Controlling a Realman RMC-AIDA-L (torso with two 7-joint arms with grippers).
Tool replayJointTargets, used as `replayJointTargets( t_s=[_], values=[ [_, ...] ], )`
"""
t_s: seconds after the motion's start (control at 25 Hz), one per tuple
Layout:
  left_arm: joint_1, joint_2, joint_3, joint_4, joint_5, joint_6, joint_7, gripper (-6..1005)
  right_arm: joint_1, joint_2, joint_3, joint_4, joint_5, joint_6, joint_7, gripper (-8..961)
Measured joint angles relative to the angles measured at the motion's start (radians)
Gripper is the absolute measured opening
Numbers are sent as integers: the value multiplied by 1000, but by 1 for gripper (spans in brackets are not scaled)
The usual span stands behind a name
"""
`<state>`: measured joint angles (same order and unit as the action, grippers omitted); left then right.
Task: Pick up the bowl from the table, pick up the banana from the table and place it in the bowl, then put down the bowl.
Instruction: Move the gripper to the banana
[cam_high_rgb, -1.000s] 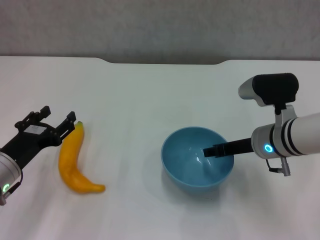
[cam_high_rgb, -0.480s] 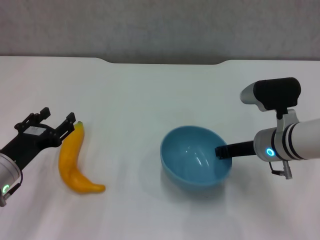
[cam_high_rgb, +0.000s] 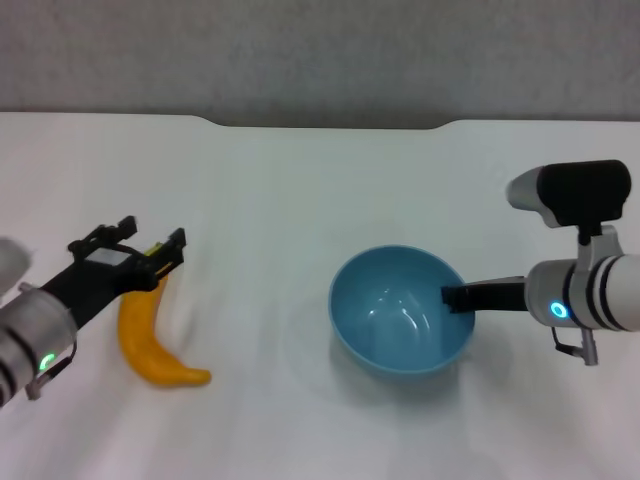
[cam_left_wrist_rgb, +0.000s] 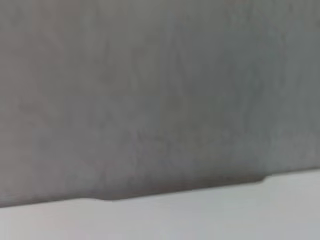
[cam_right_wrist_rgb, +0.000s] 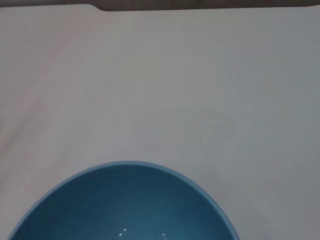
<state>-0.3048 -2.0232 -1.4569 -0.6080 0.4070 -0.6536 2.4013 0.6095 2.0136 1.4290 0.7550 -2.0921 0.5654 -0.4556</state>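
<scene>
The light blue bowl (cam_high_rgb: 395, 305) stands on the white table (cam_high_rgb: 270, 200) at centre right, with a soft shadow under it. My right gripper (cam_high_rgb: 458, 297) is shut on the bowl's right rim, one dark finger showing inside the rim. In the right wrist view the bowl (cam_right_wrist_rgb: 125, 207) fills the lower edge. The yellow-orange banana (cam_high_rgb: 148, 345) lies on the table at the left. My left gripper (cam_high_rgb: 148, 243) is open over the banana's stem end, which it partly hides.
The table's far edge has a shallow notch (cam_high_rgb: 330, 123) in front of a grey wall (cam_high_rgb: 320, 50). The left wrist view holds only that wall (cam_left_wrist_rgb: 160, 90) and a strip of table (cam_left_wrist_rgb: 200, 215).
My left gripper has swung right and now sits over the banana's stem end. My right gripper has drawn the bowl slightly rightward.
</scene>
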Motion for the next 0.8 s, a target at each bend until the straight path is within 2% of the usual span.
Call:
replayJointTargets(
  t_s=[0.24,0.36,0.48,0.64,0.8],
  values=[
    [87,-1,147,-392,150,516,-76,744,-13,-1,5,25,-3,3,0,37],
    [86,1,228,-503,152,736,-88,745,-27,-2,5,48,-6,3,0,36],
    [57,1,282,-572,84,952,-77,745,-43,-3,5,80,-7,1,0,35],
    [-5,-1,308,-643,-119,1224,40,746,-58,-3,8,109,-8,-1,0,34],
    [-45,-4,302,-673,-247,1349,130,746,-60,-4,8,121,-8,-1,0,34]
  ],
)
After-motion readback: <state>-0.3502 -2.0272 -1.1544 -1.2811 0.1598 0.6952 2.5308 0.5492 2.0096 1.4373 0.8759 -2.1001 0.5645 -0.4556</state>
